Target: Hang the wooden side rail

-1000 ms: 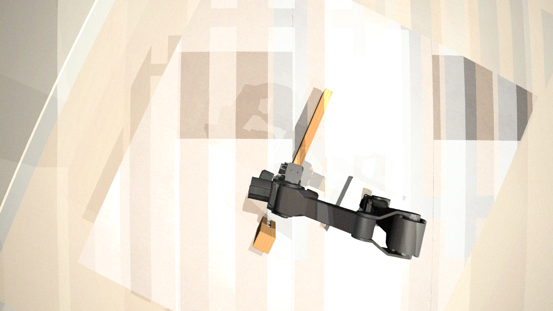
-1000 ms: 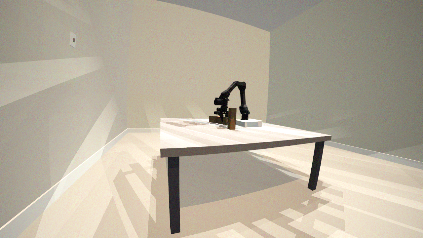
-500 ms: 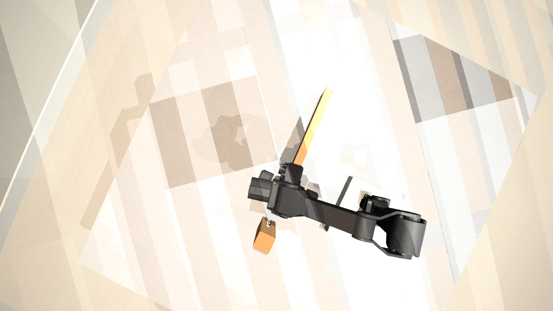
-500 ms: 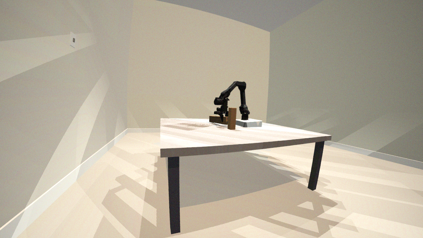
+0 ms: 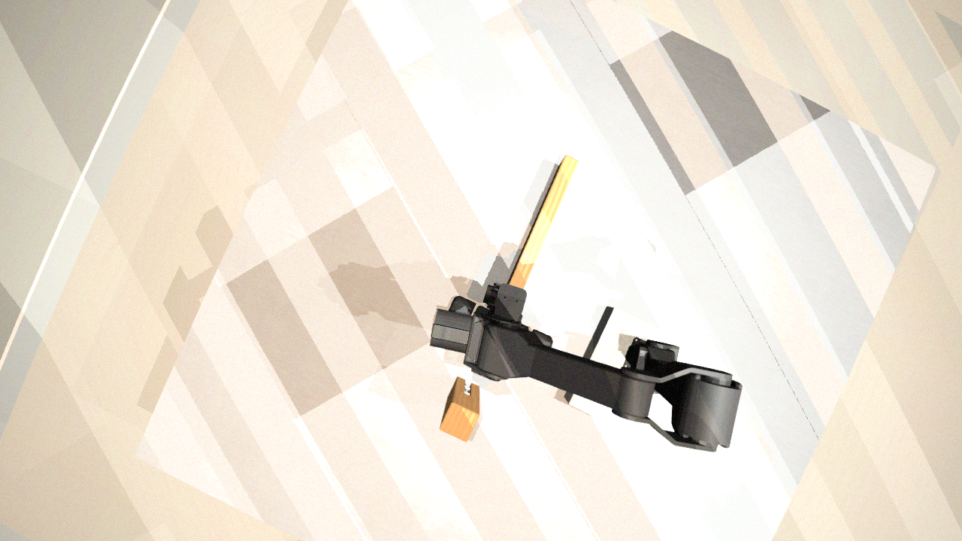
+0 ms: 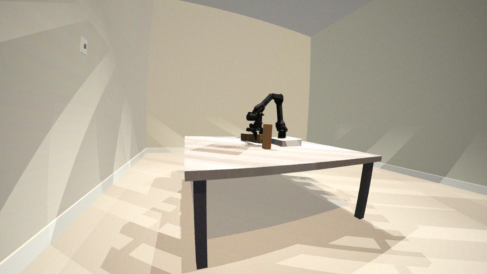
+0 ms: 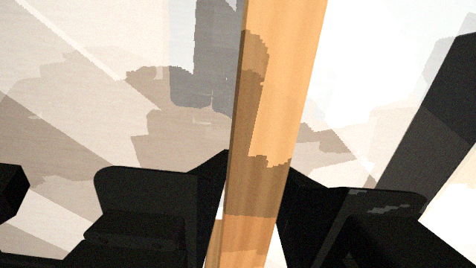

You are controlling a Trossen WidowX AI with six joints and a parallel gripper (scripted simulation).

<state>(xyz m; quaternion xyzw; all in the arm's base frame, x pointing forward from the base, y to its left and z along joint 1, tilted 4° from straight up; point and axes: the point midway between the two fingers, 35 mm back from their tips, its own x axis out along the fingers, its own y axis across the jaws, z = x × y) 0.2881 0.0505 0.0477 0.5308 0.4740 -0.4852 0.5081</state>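
Observation:
The wooden side rail (image 5: 543, 222) (image 6: 248, 137) (image 7: 279, 93) is long and orange-brown, standing on its narrow edge. My gripper (image 7: 245, 156) (image 6: 258, 134) is shut on the rail near its post-side end, with a black finger on each side. The far end points away from the post; whether it touches the table is hard to tell. The headboard post (image 5: 461, 420) (image 6: 267, 136) stands upright, with small metal pins (image 5: 467, 388) showing in its slot, which faces the rail. The rail's hooks are hidden under the arm, so I cannot tell how they stand to the pins.
The arm (image 5: 578, 373) (image 6: 263, 102) reaches across from its base on a white block (image 6: 288, 142). The block's dark side shows right of the rail in the wrist view. The table (image 6: 217, 163) carries everything, with striped light and shadows across it.

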